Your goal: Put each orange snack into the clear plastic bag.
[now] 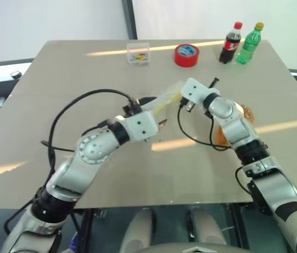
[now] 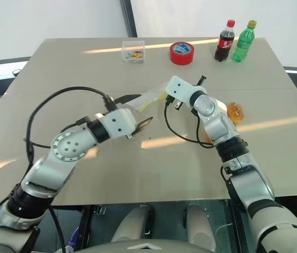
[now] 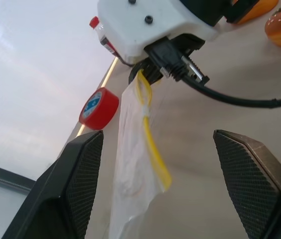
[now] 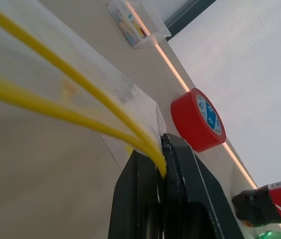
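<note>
The clear plastic bag [image 1: 164,101] with its yellow seal strip [image 3: 153,144] hangs stretched just above the table's middle. My right gripper [image 4: 163,145] is shut on the bag's seal edge. Coming from the other side, my left gripper [image 3: 159,137] is open, its two fingers standing wide on either side of the bag without touching it. One orange snack [image 1: 248,113] lies on the table behind my right forearm. A second orange snack [image 1: 221,136] is partly hidden by that arm. Both snacks are outside the bag.
At the table's far side stand a small clear box [image 1: 138,54], a red tape roll [image 1: 186,55], a cola bottle [image 1: 231,43] and a green bottle [image 1: 250,43]. Black cables loop off both wrists over the table [image 1: 59,89].
</note>
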You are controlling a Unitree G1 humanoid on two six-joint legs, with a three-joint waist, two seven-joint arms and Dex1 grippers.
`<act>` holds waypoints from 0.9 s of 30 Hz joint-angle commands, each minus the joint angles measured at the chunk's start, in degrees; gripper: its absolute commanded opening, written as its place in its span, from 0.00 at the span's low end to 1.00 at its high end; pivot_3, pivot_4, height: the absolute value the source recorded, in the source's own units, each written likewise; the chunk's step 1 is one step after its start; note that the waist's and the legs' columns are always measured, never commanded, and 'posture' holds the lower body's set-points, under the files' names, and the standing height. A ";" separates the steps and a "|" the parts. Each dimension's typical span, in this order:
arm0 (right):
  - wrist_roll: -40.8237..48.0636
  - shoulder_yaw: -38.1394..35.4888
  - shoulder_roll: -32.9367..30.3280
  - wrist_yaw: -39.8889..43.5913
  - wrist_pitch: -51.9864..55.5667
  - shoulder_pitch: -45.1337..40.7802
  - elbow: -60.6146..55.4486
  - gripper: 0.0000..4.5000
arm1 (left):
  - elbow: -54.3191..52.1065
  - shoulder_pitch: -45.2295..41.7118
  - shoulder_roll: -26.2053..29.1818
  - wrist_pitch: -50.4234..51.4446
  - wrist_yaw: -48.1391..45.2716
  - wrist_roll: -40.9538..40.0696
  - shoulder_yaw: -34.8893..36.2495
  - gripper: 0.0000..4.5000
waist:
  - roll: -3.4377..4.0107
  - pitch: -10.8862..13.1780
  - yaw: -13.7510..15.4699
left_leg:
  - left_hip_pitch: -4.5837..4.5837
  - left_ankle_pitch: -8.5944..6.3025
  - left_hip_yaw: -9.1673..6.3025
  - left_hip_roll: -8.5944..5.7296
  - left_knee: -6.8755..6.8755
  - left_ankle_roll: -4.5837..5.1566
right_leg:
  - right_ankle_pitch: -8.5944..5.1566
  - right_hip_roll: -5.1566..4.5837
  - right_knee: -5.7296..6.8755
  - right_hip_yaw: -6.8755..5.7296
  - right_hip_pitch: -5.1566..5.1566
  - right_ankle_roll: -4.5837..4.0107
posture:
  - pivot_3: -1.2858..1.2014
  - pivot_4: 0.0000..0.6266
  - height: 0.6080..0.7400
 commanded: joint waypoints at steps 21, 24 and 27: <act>0.14 -0.63 0.43 -0.61 2.75 -1.03 -5.74 0.00 | 3.57 -2.50 -5.87 0.76 -2.31 10.24 -0.37 0.46 | 0.00 0.00 -0.07 | 0.03 0.00 -0.01 0.01 0.20 0.00 | 0.00 0.03 0.28 0.01 -0.03 0.00 | 0.52 0.24 1.00; 0.16 -0.78 0.29 -0.76 2.96 -0.95 -6.02 0.00 | 3.63 -2.39 -6.22 0.92 -2.81 10.52 -0.24 0.17 | 0.00 0.00 -0.07 | 0.03 0.00 -0.01 0.01 0.21 0.00 | 0.00 0.03 0.29 0.01 -0.03 0.00 | 0.52 0.24 1.00; 0.14 -0.84 0.05 -0.75 3.13 -0.75 -6.43 0.00 | 4.13 -2.11 -6.37 1.38 -3.08 10.30 0.54 0.02 | 0.00 0.00 -0.08 | 0.02 0.00 -0.01 0.01 0.21 0.00 | 0.00 0.03 0.30 0.02 -0.05 0.00 | 0.52 0.24 1.00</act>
